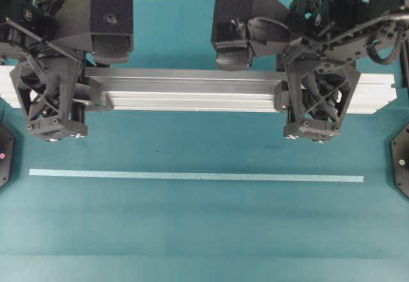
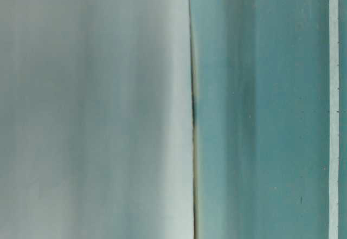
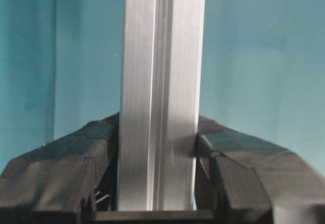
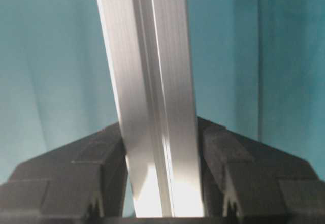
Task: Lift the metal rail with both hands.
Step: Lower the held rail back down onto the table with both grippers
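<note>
Two grippers, left gripper [image 3: 157, 183] and right gripper [image 4: 162, 183], each clamp the stiff, smooth, probably slippery metal rail [image 1: 192, 90] near its ends, balancing it.

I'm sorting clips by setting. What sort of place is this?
Probably a robotics lab bench, not a home or factory floor: a bare teal tabletop, a straight pale tape strip laid as a marker, and two black robot arms whose left pincer and right pincer grip a metal rail.

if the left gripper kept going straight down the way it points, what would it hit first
The left gripper, shut on the metal rail, points down at the teal table. Nothing else shows beneath, so likely the table first; depth is unclear.
</note>
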